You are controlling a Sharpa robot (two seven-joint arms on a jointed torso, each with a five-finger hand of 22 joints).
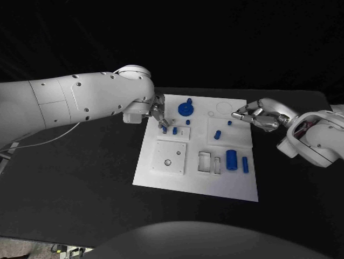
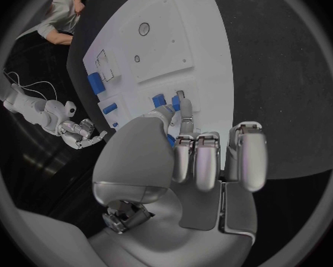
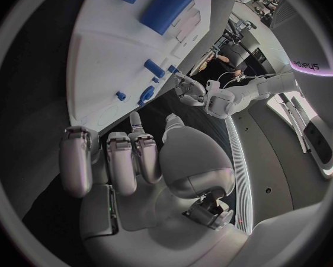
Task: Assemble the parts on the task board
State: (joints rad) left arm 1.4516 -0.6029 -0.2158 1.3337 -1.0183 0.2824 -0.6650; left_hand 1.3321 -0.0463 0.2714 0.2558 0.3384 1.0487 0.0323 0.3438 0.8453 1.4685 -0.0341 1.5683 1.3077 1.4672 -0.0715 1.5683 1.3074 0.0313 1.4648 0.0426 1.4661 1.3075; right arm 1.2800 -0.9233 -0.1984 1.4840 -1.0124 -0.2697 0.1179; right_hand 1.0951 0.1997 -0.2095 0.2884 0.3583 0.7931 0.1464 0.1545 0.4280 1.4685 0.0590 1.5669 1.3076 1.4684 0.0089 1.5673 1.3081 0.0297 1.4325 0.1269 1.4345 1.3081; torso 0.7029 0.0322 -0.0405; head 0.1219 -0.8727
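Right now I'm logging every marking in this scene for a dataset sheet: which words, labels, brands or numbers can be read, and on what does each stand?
"sharpa": pale lettering on a wall or sign in the room behind, seen in the right wrist view; it is blurred, so the reading is uncertain.
Task board: no readable print in any view.
Blue parts: no markings.
Left hand and right hand: no legible labels.

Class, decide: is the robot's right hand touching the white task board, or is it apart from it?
Cannot tell. In the head view the right hand overlaps the task board's edge, fingertips pinched; neither contact nor gap shows plainly.
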